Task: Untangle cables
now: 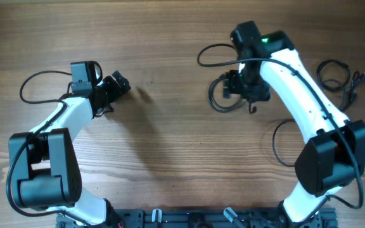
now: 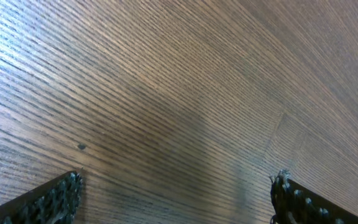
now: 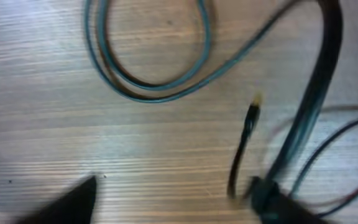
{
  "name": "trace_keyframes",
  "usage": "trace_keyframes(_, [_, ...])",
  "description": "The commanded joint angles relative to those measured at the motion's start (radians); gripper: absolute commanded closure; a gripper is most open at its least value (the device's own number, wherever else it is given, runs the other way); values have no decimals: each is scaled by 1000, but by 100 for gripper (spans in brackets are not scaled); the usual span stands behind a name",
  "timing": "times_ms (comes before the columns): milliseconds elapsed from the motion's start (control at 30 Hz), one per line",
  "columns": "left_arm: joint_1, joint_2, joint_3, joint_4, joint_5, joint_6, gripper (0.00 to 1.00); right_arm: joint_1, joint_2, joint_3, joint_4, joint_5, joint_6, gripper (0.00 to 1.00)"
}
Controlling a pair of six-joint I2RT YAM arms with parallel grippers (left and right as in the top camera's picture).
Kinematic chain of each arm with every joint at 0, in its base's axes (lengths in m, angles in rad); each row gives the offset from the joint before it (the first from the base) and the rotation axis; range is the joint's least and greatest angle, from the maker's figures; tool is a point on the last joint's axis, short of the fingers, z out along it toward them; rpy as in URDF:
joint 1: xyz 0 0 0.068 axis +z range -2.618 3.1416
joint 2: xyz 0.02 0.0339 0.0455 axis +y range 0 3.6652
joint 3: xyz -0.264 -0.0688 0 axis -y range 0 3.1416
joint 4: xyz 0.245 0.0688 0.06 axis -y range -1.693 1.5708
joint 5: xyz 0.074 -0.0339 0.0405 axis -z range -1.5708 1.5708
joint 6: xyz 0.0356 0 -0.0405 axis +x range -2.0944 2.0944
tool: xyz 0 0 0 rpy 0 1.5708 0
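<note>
Overhead cam: right claw (image 1: 236, 85) is well up, right over the main bunch of cables (image 1: 222, 96). The arm's own wire loops out just past the claw, toward the far edge of the counter (image 1: 170, 38). A second bundle (image 1: 338, 76) lies well apart from the right claw on its outer side, near the counter edge, and looks separate from the bunch afaict.

Right wrist pic is blurry, but the right claw (image 3: 176, 186) reads as spread, w/ nothing pinched between the tips. One fingertip (image 3: 73, 202) pokes in at the bottom corner. A small plug end (image 3: 253, 106) lies just ahead of the claw, a two-strand coil (image 3: 157, 92) is a bit further ahead, and a thicker-looking dark cord (image 3: 322, 68) runs down beside the other tip. Imo it's moving there to pick one strand out of the bunch, and the plug end is prob the easiest thing to go for.

Left claw (image 1: 116, 85) is well apart from the right claw, across the bare middle of the counter. Its wrist cam shows the left claw (image 2: 176, 180) spread wide over plain wood, touching nothing, so prob on standby to take the other end.

Room-wise, the bare stretch between the right claw and the left one is the obvious place to drag a strand out. The outer side of the right claw is a worse bet, since the second bundle is there and the arm's own wire (image 1: 281, 149) loops nearby, back toward the base, so there's some re-tangle risk.
</note>
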State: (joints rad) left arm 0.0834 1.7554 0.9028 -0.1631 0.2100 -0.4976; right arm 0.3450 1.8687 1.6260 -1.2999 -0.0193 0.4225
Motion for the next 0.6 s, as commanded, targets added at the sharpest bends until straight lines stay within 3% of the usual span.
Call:
trace_keyframes(0, [-3, -14, -2, 2, 10, 19, 0, 28, -18, 15, 46, 31, 3, 7])
trace_keyframes(200, [-3, -14, -2, 2, 10, 19, 0, 28, -13, -24, 130, -22, -2, 1])
trace_keyframes(400, [-3, -14, -2, 2, 10, 19, 0, 54, -12, -171, 299, -21, -66, 15])
trace_keyframes(500, [-3, -14, -2, 3, 14, 19, 0, 54, -18, -81, 273, 5, -78, 14])
trace_keyframes(567, [-3, -14, -2, 3, 18, 19, 0, 20, -21, 3, 175, 151, 57, 10])
